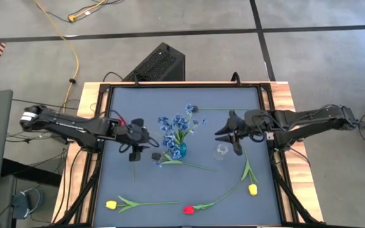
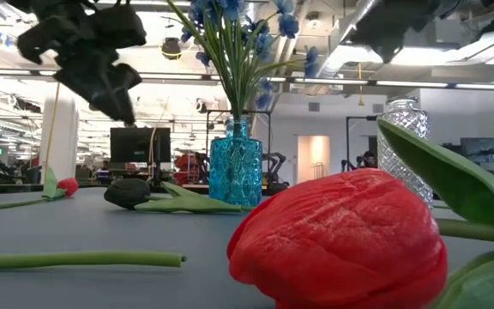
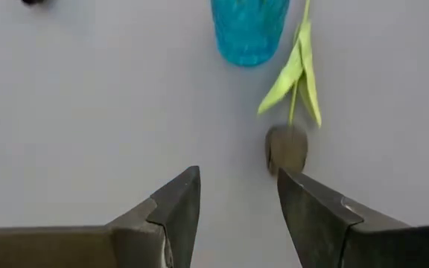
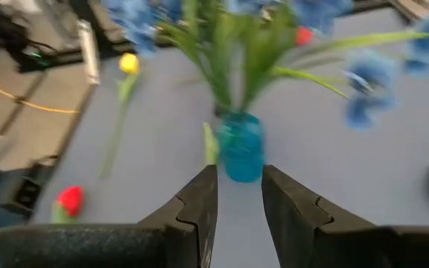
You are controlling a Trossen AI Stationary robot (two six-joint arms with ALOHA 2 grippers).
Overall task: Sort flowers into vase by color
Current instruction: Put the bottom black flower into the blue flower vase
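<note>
A blue glass vase stands mid-table with several blue flowers upright in it. A dark-budded flower lies flat on the table, its bud just left of the vase and its green stem running right. My left gripper hovers open above the table, left of that bud, with nothing between its fingers. My right gripper hangs open and empty right of the blue vase, beside a clear glass vase.
Along the near edge lie a yellow tulip, a red tulip and another yellow tulip on a curved stem. One dark-budded flower lies at the far side. The table's raised frame borders the mat.
</note>
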